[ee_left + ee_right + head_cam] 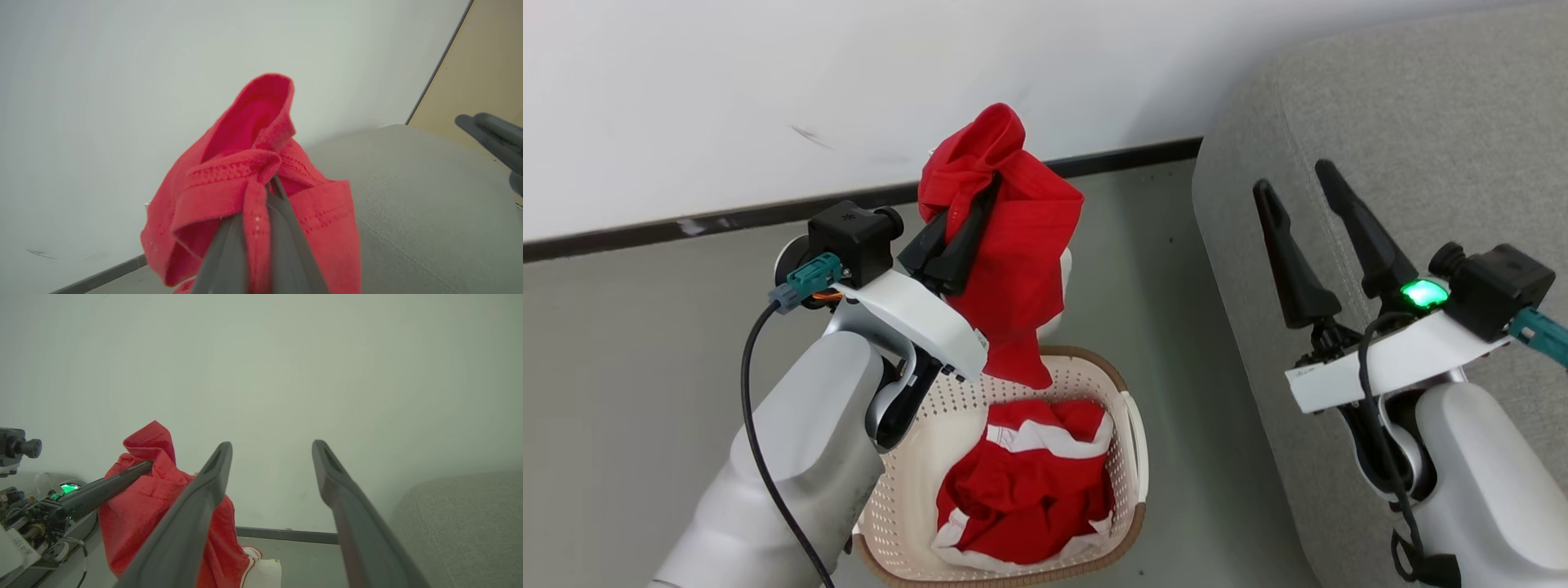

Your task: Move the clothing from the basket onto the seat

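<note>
My left gripper is shut on a red piece of clothing, held up above the cream basket. The garment hangs down with its tip just over the basket's far rim. In the left wrist view the red clothing is bunched around my closed fingers. More red clothing with white trim lies inside the basket. My right gripper stands open over the grey-green seat, holding nothing. The right wrist view shows its spread fingers, the lifted garment at the left and the seat at the lower right.
A white wall with a dark baseboard runs behind the basket. Grey floor surrounds the basket, with a strip of floor between basket and seat. A tan panel stands beyond the seat.
</note>
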{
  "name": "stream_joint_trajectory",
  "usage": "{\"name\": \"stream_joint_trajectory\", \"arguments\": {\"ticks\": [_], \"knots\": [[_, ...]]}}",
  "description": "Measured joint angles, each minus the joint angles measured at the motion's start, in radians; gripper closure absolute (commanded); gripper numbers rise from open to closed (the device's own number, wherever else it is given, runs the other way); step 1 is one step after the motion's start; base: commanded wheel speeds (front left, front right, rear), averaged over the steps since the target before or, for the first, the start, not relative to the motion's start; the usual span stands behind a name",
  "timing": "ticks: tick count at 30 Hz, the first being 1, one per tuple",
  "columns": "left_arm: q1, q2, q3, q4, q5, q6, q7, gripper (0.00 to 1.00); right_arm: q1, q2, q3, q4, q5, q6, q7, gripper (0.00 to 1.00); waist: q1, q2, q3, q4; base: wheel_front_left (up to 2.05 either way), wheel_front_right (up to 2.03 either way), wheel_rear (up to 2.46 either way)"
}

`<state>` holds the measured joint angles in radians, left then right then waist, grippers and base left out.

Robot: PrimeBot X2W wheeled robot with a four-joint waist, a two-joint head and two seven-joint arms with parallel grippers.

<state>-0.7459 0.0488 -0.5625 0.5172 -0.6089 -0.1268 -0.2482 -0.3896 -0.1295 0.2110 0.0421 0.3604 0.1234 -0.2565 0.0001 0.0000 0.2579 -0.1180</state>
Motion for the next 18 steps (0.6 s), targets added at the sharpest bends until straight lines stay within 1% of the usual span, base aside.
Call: {"name": "stream_joint_trajectory", "arguments": {"ticks": [7,18], "knots": [[0.000,0.013,0.002,-0.034,-0.017,0.000,0.001,1.00,0.055,-0.007,0.041,0.017,0.002,0.000,0.000,0.00,0.0000,0.0000,-0.070,0.017,0.00,0.00,0.00],[0.000,0.014,-0.008,-0.051,-0.038,0.000,0.060,1.00,0.132,-0.030,0.124,0.060,0.040,0.000,0.000,0.00,0.0000,0.0000,-0.163,0.036,0.00,0.00,0.00]]}}
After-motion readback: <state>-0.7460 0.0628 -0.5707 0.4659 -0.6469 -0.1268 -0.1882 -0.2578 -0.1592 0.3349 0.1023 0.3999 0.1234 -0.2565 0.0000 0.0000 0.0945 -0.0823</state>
